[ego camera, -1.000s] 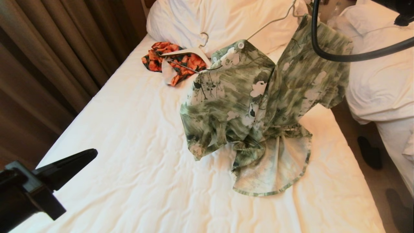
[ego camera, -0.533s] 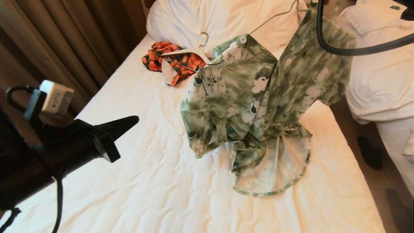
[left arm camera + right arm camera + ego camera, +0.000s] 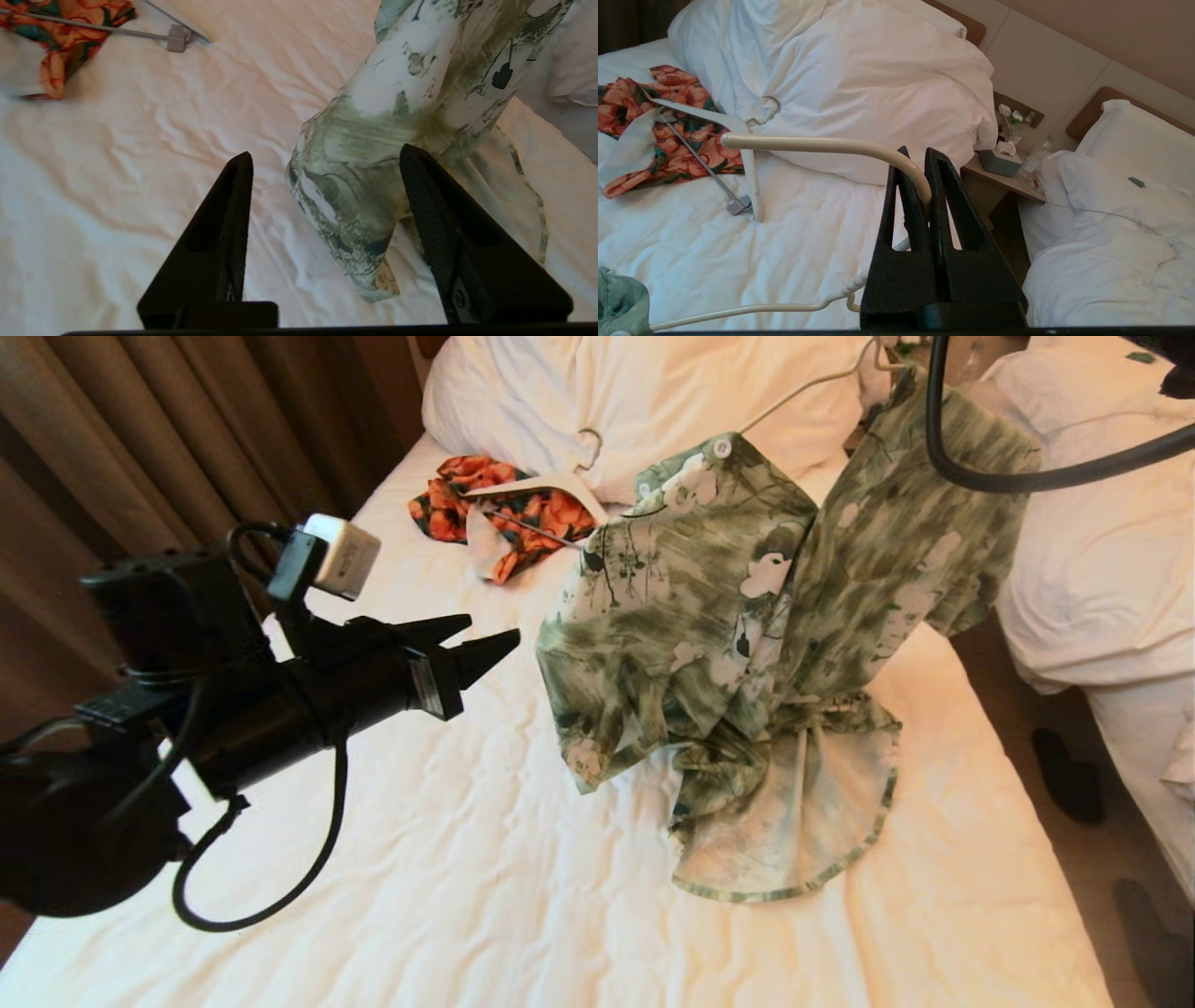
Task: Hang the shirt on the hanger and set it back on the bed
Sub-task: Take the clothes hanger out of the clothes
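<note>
left gripper (image 3: pixel 322 186) open, seemingly beside shirt (image 3: pixel 373 168)

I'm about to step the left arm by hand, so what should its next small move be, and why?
Probably ease the left gripper forward and close on the shirt's hanging sleeve: its jaws are open and the sleeve hangs just ahead between them. The right gripper already holds the hanger's hook up over the bed, with the shirt bunched unevenly.

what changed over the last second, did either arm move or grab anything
The left end effector moved from the lower left and swung in toward the shirt, fingers open and empty. The shirt, hung on the hanger, drifted slightly up and right. The right end effector kept its grip on the hanger; the bed is unchanged.
</note>
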`<state>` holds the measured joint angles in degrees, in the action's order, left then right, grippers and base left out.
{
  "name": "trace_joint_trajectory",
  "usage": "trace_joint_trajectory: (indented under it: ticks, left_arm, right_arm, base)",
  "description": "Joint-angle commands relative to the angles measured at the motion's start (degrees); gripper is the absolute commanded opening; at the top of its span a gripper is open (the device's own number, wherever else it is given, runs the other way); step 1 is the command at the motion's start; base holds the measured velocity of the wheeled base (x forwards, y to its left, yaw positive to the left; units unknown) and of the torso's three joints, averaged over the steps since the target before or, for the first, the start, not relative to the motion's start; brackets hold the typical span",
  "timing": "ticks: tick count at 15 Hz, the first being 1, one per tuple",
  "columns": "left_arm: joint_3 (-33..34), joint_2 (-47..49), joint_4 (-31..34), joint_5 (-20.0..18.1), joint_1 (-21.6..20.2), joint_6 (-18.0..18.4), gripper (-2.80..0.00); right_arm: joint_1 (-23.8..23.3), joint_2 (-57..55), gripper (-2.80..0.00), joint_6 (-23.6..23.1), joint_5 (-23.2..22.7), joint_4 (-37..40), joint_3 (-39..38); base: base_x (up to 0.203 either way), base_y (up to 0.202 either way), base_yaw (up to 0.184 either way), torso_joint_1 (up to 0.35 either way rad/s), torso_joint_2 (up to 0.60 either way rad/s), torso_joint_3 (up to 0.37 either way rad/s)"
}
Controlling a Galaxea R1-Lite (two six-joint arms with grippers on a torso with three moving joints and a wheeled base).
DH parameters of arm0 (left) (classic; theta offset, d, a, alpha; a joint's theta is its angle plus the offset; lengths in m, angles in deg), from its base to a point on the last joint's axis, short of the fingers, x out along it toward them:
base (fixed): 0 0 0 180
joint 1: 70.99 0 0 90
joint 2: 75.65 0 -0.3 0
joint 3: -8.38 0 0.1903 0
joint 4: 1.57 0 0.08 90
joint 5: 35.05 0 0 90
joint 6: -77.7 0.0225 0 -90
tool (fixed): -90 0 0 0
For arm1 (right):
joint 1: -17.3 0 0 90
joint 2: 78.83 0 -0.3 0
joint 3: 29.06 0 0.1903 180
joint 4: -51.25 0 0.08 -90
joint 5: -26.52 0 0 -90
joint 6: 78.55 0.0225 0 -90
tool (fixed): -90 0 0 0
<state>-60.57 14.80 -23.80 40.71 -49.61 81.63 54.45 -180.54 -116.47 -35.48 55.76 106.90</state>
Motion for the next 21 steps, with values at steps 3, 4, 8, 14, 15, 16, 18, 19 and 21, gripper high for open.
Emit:
trace_joint_trajectory:
  ticks: [3, 4, 8, 14, 15, 16, 18, 19, 21]
  left_arm:
    - [-4.6, 6.0, -0.3, 0.0, 3.9, 0.0, 0.00]
    - [-5.3, 6.7, -0.4, 0.1, 4.3, 0.1, 0.00]
    - [-8.2, 9.7, -0.4, 0.1, 4.8, 1.9, 0.00]
    - [-12.5, 11.7, -0.3, 0.0, 7.7, 2.0, 0.00]
    - [-12.4, 12.2, -0.3, 0.0, 8.4, 2.1, 0.00]
    - [-12.3, 12.8, -0.3, 0.0, 8.9, 2.1, 0.00]
    - [-13.1, 14.2, -0.4, 0.0, 9.8, 2.1, 0.00]
    - [-14.0, 15.1, -0.4, 0.0, 10.3, 2.2, -2.80]
    - [-16.1, 16.4, -0.4, 0.1, 11.5, 2.9, -2.80]
  right_arm:
    - [0.0, -0.9, -2.80, -0.2, 0.1, -0.3, 0.0]
    - [-0.1, -0.9, -2.80, -0.2, 0.1, -0.4, 0.0]
    - [-0.4, -0.9, -2.80, -0.2, 0.1, -0.3, 0.0]
    - [-0.3, -0.9, -2.80, -0.2, 0.1, -0.3, 0.1]
    - [-0.2, -0.9, -2.80, -0.2, 0.1, -0.2, 0.1]
    - [-0.2, -0.7, -2.80, -0.2, 0.1, -0.1, 0.3]
    - [-0.1, -0.5, -2.80, -0.2, 0.1, -0.1, 0.3]
    - [-0.1, -0.4, -2.80, -0.2, 0.1, -0.1, 0.3]
    - [-0.2, -0.4, -2.80, -0.2, 0.1, -0.2, 0.3]
  base:
    - [0.000, 0.000, 0.000, 0.000, 0.00, 0.000]
    - [0.000, 0.000, 0.000, 0.000, 0.00, 0.000]
    - [0.000, 0.000, 0.000, 0.000, 0.00, 0.000]
    - [0.000, 0.000, 0.000, 0.000, 0.00, 0.000]
    - [0.000, 0.000, 0.000, 0.000, 0.00, 0.000]
    - [0.000, 0.000, 0.000, 0.000, 0.00, 0.000]
    - [0.000, 0.000, 0.000, 0.000, 0.00, 0.000]
    - [0.000, 0.000, 0.000, 0.000, 0.00, 0.000]
    - [0.000, 0.000, 0.000, 0.000, 0.00, 0.000]
